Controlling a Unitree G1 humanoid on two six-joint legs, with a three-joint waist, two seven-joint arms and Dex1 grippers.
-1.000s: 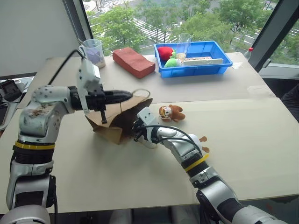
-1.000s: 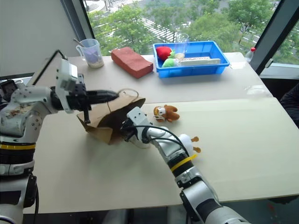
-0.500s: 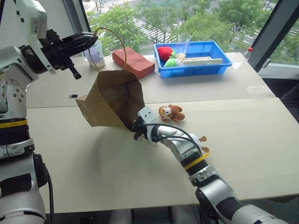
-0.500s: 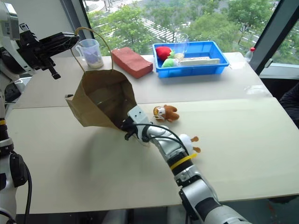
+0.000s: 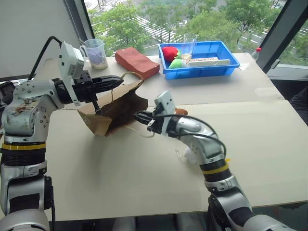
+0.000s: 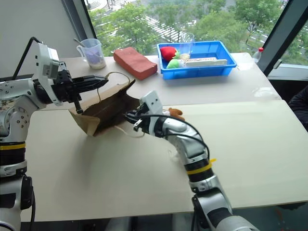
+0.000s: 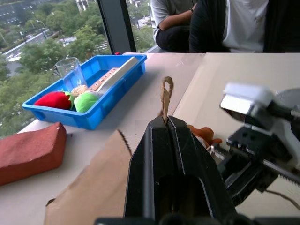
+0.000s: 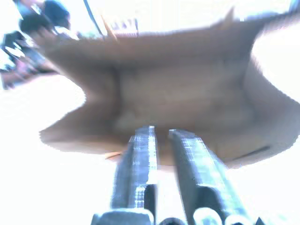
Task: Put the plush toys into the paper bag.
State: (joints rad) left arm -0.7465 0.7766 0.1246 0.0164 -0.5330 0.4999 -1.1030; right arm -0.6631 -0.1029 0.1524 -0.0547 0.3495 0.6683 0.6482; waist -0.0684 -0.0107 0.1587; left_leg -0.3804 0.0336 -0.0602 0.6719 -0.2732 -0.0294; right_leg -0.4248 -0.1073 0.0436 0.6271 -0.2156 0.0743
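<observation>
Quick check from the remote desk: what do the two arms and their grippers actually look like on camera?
Both arms are silver-grey metal shells with black joints and a yellow band each. The left gripper has long black fingers behind a white boxy wrist module, fed by a black cable. The right gripper is black too, with a white block and looping black cables.

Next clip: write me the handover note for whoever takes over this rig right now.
Left gripper: shut on a cord handle of the paper bag, holding the bag tipped on the table with its mouth toward the right arm.
Right gripper: fingers slightly apart and empty, at the bag's mouth.
Brown monkey toy: on the table behind the right wrist.
White toy: on the table, partly hidden under the right forearm.
Done: bag held open. The bag's inside looks empty in the right wrist view.
Left: both toys into the bag.
</observation>
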